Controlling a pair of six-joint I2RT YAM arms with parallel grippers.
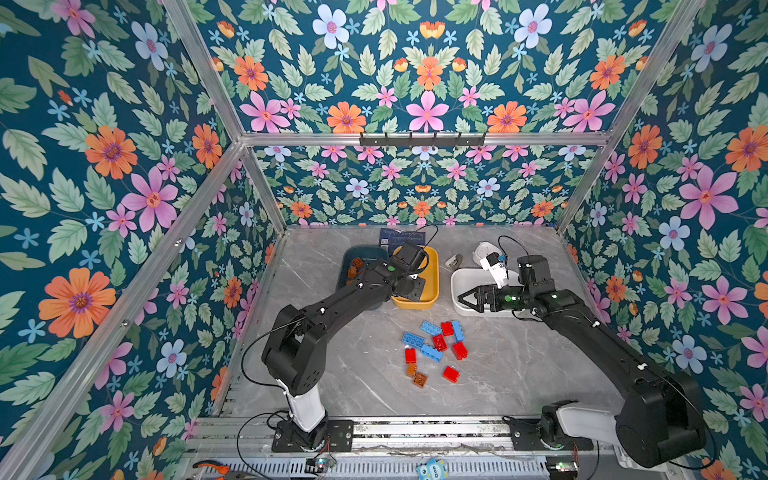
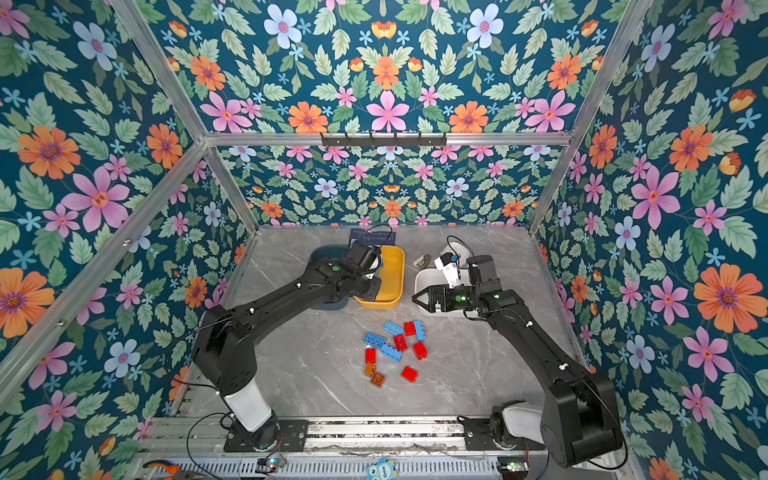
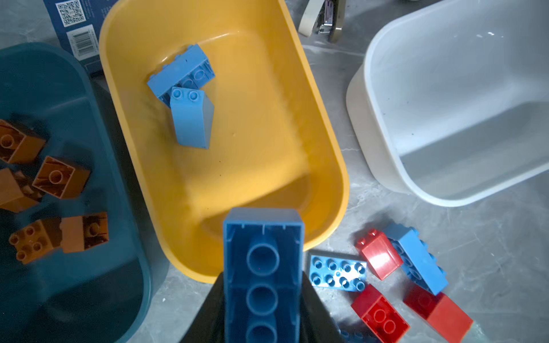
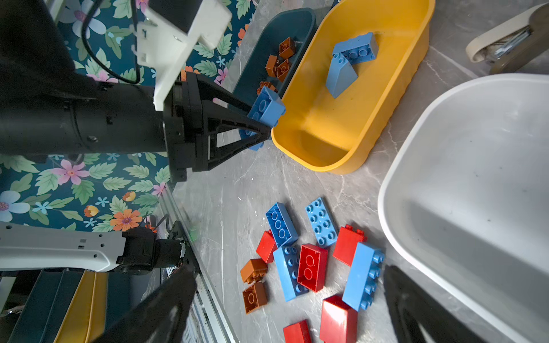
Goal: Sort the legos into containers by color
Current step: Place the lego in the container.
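One blue lego (image 3: 263,255) within left pincer (image 3: 263,300)

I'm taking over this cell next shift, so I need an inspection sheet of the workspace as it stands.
Surface: grey marbled tabletop.
Job's things: dark teal tub holds brown bricks; yellow tub holds two light blue bricks; white tub shows none; mixed loose bricks lie before the tubs.
Clutter: dark blue card, small white gadget, stapler-like object behind the tubs.
Grippers: left gripper shut on a blue brick above the yellow tub's near end; right gripper open, empty, over the white tub.
Cables: black loops by wrists and left arm, off the bricks.
Surroundings: floral walls, aluminium frame.
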